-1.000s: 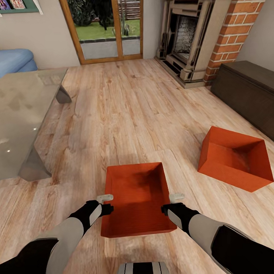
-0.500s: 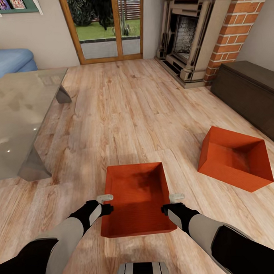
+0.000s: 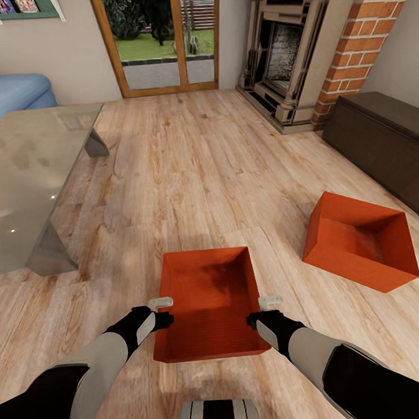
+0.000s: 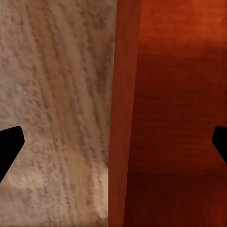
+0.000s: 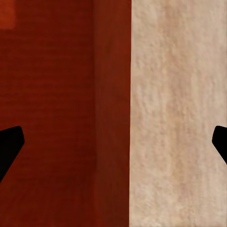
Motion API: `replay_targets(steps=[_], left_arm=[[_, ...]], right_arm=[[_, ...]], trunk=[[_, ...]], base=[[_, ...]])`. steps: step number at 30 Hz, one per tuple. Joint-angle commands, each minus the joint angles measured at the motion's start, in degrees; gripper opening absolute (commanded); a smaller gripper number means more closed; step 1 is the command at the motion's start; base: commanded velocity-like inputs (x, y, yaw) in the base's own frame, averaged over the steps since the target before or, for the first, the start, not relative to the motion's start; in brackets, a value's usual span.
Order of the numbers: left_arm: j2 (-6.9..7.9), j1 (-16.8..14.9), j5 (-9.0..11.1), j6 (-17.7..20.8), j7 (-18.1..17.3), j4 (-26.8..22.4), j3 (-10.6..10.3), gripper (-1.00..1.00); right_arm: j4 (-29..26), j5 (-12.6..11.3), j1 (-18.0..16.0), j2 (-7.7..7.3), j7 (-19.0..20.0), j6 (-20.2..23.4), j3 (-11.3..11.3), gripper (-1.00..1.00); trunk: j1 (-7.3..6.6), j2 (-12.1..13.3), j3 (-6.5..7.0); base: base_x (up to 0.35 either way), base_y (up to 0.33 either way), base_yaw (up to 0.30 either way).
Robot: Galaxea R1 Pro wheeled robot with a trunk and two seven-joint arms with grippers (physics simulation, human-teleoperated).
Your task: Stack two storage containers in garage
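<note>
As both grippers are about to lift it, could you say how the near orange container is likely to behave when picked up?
The near container looks rigid and empty, so probably light. Its plain, smooth-looking walls might slip. The left gripper and right gripper straddle opposite walls, so it should lift level.

Near container [image 3: 207,307] on the plank floor [image 3: 189,174], between left gripper [image 3: 160,303] and right gripper [image 3: 270,302]; second container [image 3: 360,242] to its right; glass tabletop [image 3: 31,174] to its left; fireplace [image 3: 282,54] beyond.
</note>
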Motion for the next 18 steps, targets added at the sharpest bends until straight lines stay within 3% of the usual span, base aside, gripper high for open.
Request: replay_targets(steps=[1, 18], left_arm=[[-0.03, 0.0, 0.6, 0.3, 0.4, -0.1, 0.1, 1.00], [-0.07, 0.0, 0.7, 0.8, 0.3, 0.0, 0.3, 1.00]], right_arm=[[-0.1, -0.3, 0.0, -0.02, -0.3, 0.4, 0.5, 1.00], [-0.1, -0.3, 0.0, -0.01, -0.3, 0.4, 0.5, 1.00]], trunk=[[-0.01, 0.0, -0.04], [-0.01, 0.0, -0.04]], base=[[0.000, 0.000, 0.000], [0.000, 0.000, 0.000]])
